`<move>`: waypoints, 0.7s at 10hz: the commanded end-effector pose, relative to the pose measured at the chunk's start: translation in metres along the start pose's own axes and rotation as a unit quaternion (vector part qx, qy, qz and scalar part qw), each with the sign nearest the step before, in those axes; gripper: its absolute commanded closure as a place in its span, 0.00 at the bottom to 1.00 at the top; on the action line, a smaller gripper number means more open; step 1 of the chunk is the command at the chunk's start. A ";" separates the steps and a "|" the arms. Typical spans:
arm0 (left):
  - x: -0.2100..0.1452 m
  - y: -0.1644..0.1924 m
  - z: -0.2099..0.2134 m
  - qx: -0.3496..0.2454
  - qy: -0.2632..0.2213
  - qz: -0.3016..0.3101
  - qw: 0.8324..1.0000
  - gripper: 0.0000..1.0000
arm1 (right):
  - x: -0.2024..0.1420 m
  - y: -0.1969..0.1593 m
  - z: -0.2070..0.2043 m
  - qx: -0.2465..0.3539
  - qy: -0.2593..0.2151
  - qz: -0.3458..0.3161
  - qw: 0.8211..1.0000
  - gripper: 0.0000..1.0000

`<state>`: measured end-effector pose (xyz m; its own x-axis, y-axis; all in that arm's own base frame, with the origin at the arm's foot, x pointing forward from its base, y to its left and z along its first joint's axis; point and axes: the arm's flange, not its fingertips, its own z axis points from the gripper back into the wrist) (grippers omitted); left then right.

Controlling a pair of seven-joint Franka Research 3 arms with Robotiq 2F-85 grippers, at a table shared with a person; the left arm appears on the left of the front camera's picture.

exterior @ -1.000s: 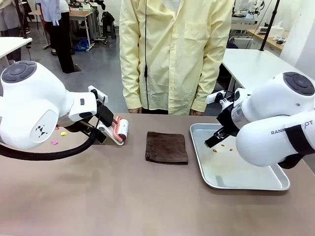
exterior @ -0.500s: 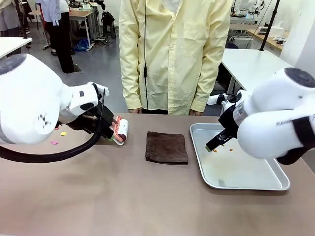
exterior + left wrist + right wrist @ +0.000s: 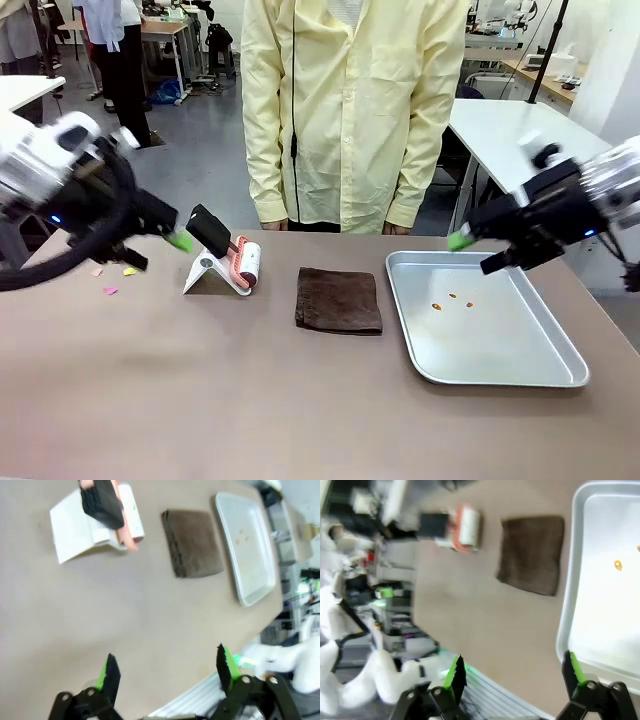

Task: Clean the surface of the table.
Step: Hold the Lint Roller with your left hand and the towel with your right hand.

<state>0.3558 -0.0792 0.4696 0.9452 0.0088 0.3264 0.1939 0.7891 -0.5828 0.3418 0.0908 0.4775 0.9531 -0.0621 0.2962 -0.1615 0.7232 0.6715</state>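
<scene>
left gripper [image 3: 166, 666] and right gripper [image 3: 513, 670] swung to table [image 3: 300, 400] sides (both spread).

One table [image 3: 250, 400], one tray [image 3: 500, 345], one cloth [image 3: 339, 299], one lint roller [image 3: 247, 265], three crumbs [image 3: 453, 296].

I can read nothing here: no word, number, brand or sign comes out legibly on the desk [image 3: 250, 400], on anything lying on it, or in the room behind it.
</scene>
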 end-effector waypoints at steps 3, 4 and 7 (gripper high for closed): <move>-0.062 0.061 0.076 -0.115 -0.163 0.047 0.979 0.00 | -0.104 -0.094 0.055 0.143 -0.152 -0.132 0.969 0.00; -0.065 0.070 0.076 -0.110 -0.175 0.061 0.976 0.00 | -0.113 -0.113 0.070 0.162 -0.174 -0.152 0.959 0.00; -0.098 0.132 0.085 -0.119 -0.212 0.148 0.959 0.00 | -0.128 -0.171 0.095 0.198 -0.199 -0.171 0.944 0.00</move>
<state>0.3386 0.0946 0.4952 0.8007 0.4668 0.3756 0.0353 0.5890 -0.8073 0.3159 -0.1271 0.4726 0.7961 -0.5785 0.1780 0.0259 0.3263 0.9449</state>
